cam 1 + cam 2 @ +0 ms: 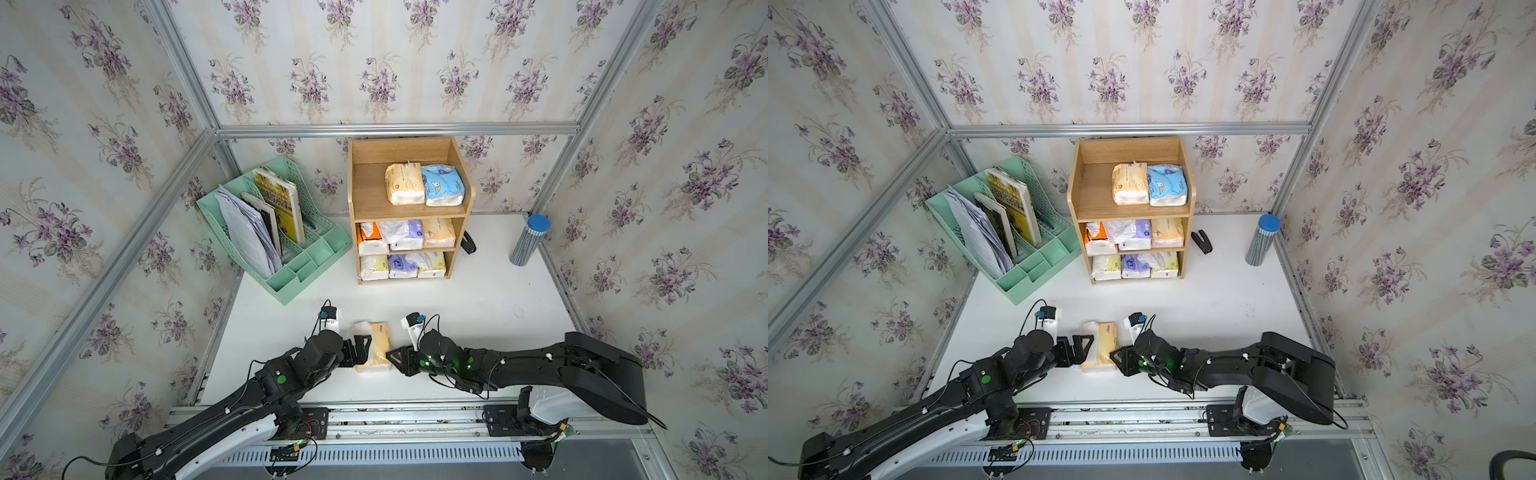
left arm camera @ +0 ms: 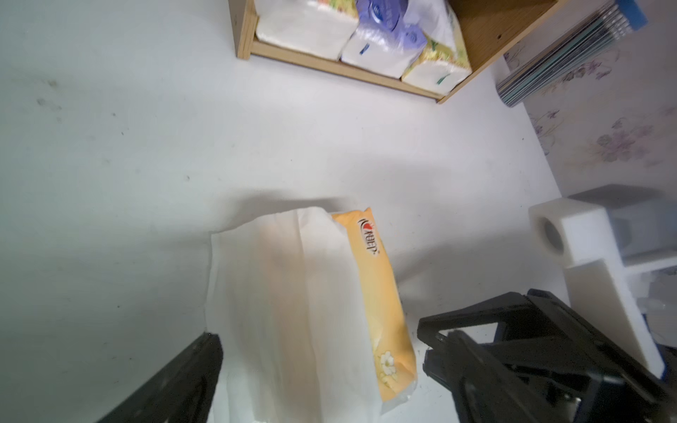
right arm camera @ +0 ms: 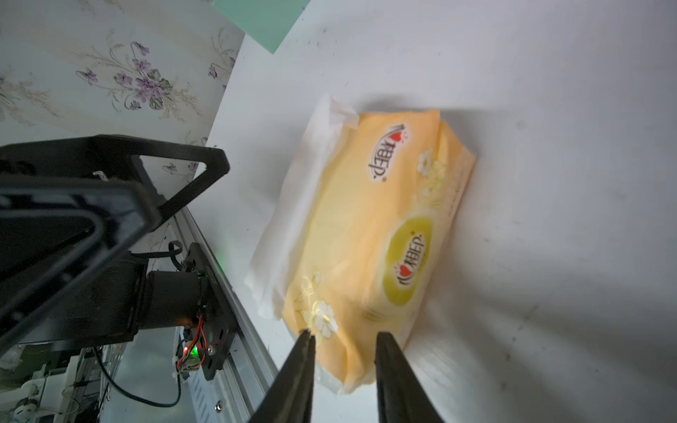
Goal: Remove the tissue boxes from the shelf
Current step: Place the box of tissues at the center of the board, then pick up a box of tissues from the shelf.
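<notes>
In both top views the wooden shelf (image 1: 368,193) stands at the back of the white table (image 1: 498,316), between a mint-green file rack (image 1: 318,253) and a blue-capped tube (image 1: 530,243). Eight tissue packs (image 1: 405,185) sit on it: two on the top tier, three on the middle tier and three on the bottom tier. A ninth, the yellow-orange pack (image 1: 380,345), lies flat on the table near its front edge, well apart from the shelf, with white tissue spilling along one long side. The left gripper (image 1: 360,348) sits just beside that tissue side, its jaws spread wide with nothing clamped between them. The right gripper (image 1: 392,356) meets the opposite long side, near the pack's front end. The left wrist view shows the pack (image 2: 370,293) resting on the table with one black finger (image 2: 183,381) just beside its tissue side, and the shelf's bottom tier with three packs beyond it. In the right wrist view the right gripper (image 3: 343,333) has its fingers partly apart, and the pack's near end (image 3: 348,366) shows in the gap between them. One fingertip (image 3: 304,338) reaches the wrapper's edge, but whether the jaws actually pinch the pack cannot be told. The open left gripper (image 3: 157,186) stands off to the pack's tissue side.
</notes>
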You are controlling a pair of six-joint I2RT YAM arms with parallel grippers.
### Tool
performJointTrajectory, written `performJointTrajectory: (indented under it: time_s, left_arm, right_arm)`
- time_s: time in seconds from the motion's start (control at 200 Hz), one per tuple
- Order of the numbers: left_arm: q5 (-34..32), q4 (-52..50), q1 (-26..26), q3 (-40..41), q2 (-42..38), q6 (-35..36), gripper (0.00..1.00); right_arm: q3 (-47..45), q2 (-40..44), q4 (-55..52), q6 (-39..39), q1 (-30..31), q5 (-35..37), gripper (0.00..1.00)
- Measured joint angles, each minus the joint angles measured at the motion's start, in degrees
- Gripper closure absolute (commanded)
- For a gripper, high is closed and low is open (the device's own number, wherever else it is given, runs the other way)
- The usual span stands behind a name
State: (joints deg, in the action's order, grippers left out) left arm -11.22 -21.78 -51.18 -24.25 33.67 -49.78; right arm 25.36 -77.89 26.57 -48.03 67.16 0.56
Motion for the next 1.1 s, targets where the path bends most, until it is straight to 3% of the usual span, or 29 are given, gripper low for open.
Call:
performJointTrajectory:
  time_s: [0.28, 0.47, 0.565, 0.814, 1.099]
  left_arm:
    - [-7.10, -12.44, -0.24, -8.04, -12.00, 4.02, 0.01]
    - [-7.96, -14.12, -0.24, -12.50, -9.68, 6.71, 0.01]
    - [-8.94, -14.95, -0.24, -16.09, -5.95, 7.91, 0.01]
    - [-9.38, -13.22, -0.22, -20.76, -0.72, 10.10, 0.01]
    - [-13.46, -8.20, -0.11, -27.93, 6.14, 17.42, 0.01]
  right_arm:
    - [-2.67, 29.55, -16.13, 3.50, 0.00, 13.70, 0.39]
    - [-1.05, 41.62, -23.98, 7.91, -0.11, 18.91, 0.35]
    - [2.95, 42.14, -27.28, 9.53, -0.76, 21.16, 0.29]
    - [12.50, 34.93, -31.12, 14.05, -2.62, 20.65, 0.30]
    - [30.97, 20.61, -31.10, 16.61, -17.73, 12.66, 0.33]
